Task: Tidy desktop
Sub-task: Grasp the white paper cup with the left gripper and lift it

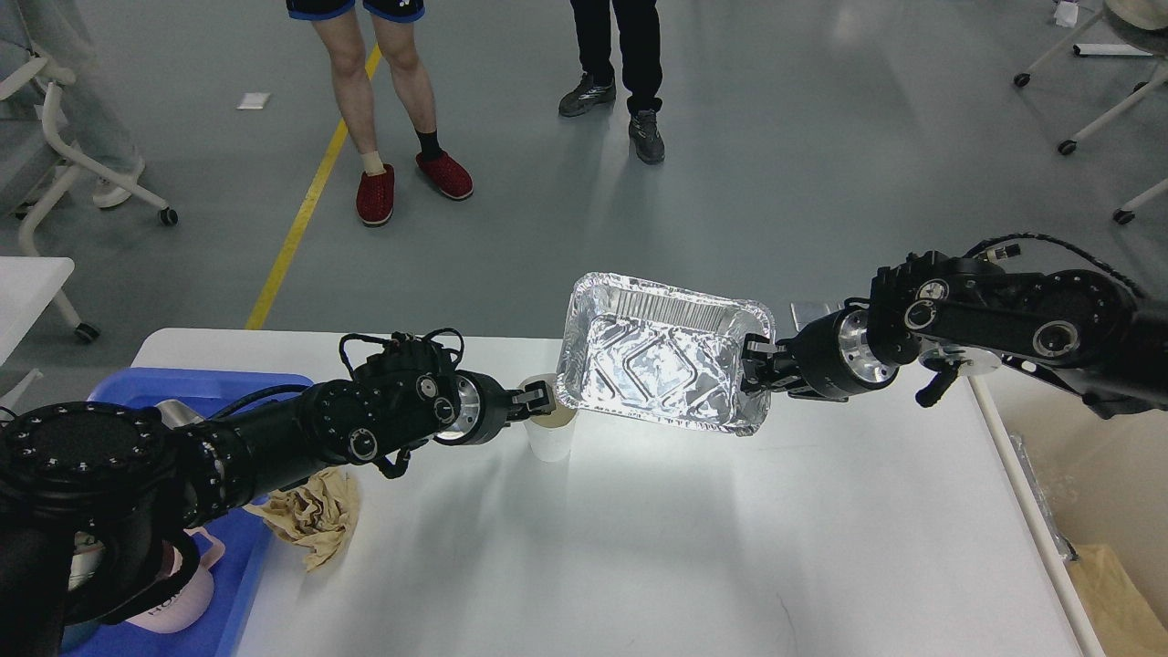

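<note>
The white desktop [684, 547] fills the lower middle of the head view. A white paper cup [550, 441] stands on it near the back edge. My left gripper [538, 400] is at the cup's left rim with its fingers slightly apart. My right gripper [754, 374] is shut on the right rim of a shiny foil tray [657, 365] and holds it tilted above the desktop, just right of the cup. A crumpled brown paper ball [315, 516] lies at the desktop's left side, by my left forearm.
A blue plastic tray [237, 584] at the left edge holds a pink mug [178, 607], mostly hidden by my arm. A beige bin [1095, 511] stands beside the desktop's right edge. Two people's legs [392, 109] stand on the floor beyond. A small white side table [27, 274] is far left.
</note>
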{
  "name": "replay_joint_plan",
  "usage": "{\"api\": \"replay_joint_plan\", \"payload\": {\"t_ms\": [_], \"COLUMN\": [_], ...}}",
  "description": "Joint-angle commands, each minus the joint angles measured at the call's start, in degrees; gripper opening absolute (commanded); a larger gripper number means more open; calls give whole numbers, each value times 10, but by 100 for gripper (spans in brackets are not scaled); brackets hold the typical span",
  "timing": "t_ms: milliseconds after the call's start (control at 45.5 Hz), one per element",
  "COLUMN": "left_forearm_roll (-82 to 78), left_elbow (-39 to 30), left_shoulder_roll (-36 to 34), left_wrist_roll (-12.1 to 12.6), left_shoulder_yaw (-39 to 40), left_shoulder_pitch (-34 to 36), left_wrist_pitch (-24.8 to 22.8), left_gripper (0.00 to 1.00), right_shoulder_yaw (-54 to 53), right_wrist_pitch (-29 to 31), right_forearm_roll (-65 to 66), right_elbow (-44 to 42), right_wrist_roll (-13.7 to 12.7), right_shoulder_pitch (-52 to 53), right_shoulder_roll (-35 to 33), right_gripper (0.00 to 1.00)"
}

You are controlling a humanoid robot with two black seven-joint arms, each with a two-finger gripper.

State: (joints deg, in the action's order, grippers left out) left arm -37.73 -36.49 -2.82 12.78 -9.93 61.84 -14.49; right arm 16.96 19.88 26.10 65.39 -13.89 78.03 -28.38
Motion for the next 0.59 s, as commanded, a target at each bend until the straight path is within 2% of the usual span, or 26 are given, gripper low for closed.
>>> {"api": "replay_joint_plan", "payload": {"t_ms": [0, 110, 264, 571], "left_forearm_roll": [-2, -2, -3, -2], "left_elbow": [-1, -2, -1, -2], "left_shoulder_roll": [0, 1, 6, 9], "left_wrist_roll": [-20, -24, -23, -14], "left_shoulder_yaw": [0, -4, -10, -25], "left_shoulder_pitch": [-1, 0, 2, 8], "left_wrist_pitch": [-4, -7, -7, -2], "left_gripper": [50, 34, 4, 1], "right_shoulder_yaw": [0, 0, 0, 0], "right_wrist_pitch": [-1, -2, -2, -3], "right_forearm_roll": [1, 1, 1, 2], "right_elbow": [0, 0, 0, 0], "right_wrist_roll": [0, 1, 1, 2], "right_shoulder_pitch": [-4, -5, -5, -9], "right_shoulder_roll": [2, 2, 2, 3], "right_gripper": [0, 0, 0, 0]}}
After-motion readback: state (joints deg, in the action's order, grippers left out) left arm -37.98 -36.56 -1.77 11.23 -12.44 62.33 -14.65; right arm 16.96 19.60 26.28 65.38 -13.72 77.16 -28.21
